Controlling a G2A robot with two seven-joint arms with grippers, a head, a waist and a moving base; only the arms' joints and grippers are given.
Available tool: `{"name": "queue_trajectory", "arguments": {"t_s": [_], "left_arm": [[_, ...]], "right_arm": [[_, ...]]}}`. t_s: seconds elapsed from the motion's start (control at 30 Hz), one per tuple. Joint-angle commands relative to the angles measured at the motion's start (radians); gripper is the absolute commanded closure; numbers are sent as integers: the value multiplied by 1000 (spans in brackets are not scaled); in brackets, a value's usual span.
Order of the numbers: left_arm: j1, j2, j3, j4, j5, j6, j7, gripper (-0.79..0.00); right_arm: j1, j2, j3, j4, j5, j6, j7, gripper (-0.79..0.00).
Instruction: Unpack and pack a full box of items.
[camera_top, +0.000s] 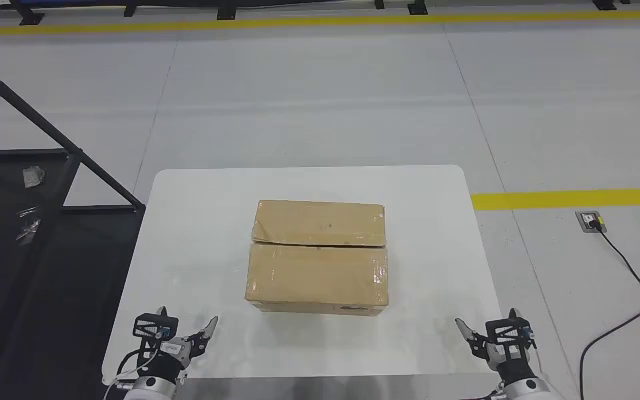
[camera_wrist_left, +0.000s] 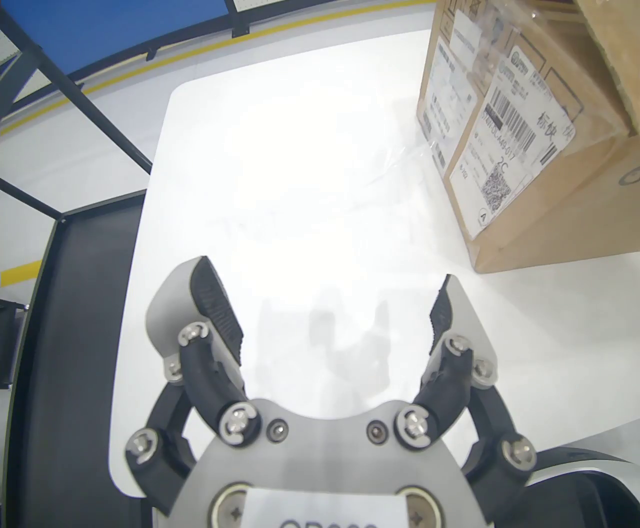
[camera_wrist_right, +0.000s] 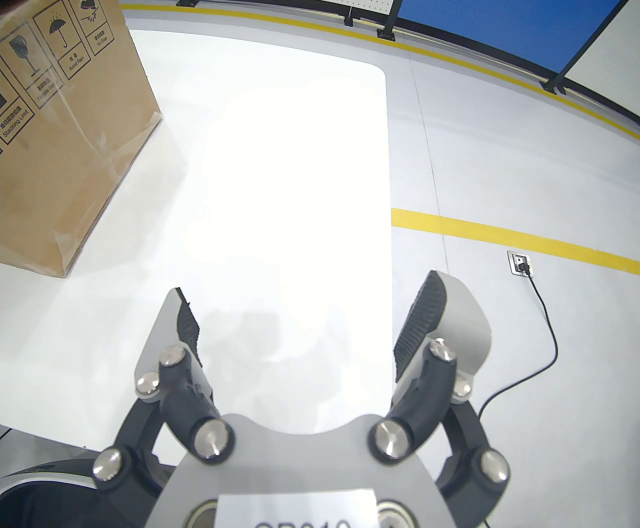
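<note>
A brown cardboard box (camera_top: 318, 255) is sitting shut in the middle of the white counter (camera_top: 420, 195), its two top flaps meeting along a seam running across its length. The far flap seems to be sitting slightly proud, though the top view is too coarse to be sure. White shipping labels (camera_wrist_left: 505, 140) are showing on the side facing the left gripper (camera_wrist_left: 325, 280), which is hovering over the counter's near left corner, its fingers spread wide and holding nothing. The right gripper (camera_wrist_right: 305, 285) is hanging over the near right corner, fingers likewise parted and empty, well apart from the box.
</note>
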Motion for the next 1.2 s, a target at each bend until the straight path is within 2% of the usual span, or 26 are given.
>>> {"name": "queue_trajectory", "arguments": {"t_s": [0.0, 0.3, 0.4, 0.47, 0.53, 0.73, 0.83, 0.87, 1.17], "left_arm": [[0, 0, 0, 0, 0, 0, 0, -784], [-5, 0, 0, -6, 1, -10, 8, -785], [-13, 1, -8, -10, -54, -96, 57, -785], [-27, 1, -23, 2, -93, -126, 69, -785], [-37, 2, -28, 12, -152, -207, 92, -785], [-75, 2, -53, 48, -290, -311, 91, -785], [-75, 5, -72, 47, -280, -342, 110, -785], [-75, 5, -72, 47, -280, -342, 110, -785], [-75, 5, -72, 47, -280, -342, 110, -785]], "right_arm": [[0, 0, 0, 0, 0, 0, 0, -784], [0, 0, 0, 0, 0, 0, 0, -785], [9, -2, -13, -25, -7, -15, -13, -785], [15, -6, -21, -43, 47, -18, -20, -785], [27, -8, -20, -60, 104, -51, -18, -785], [69, -8, -29, -124, 204, -172, 40, -785], [76, -11, -30, -163, 112, -58, 49, -785], [74, -11, -30, -169, 91, -48, 52, -785], [74, -11, -30, -169, 91, -48, 52, -785]]}}
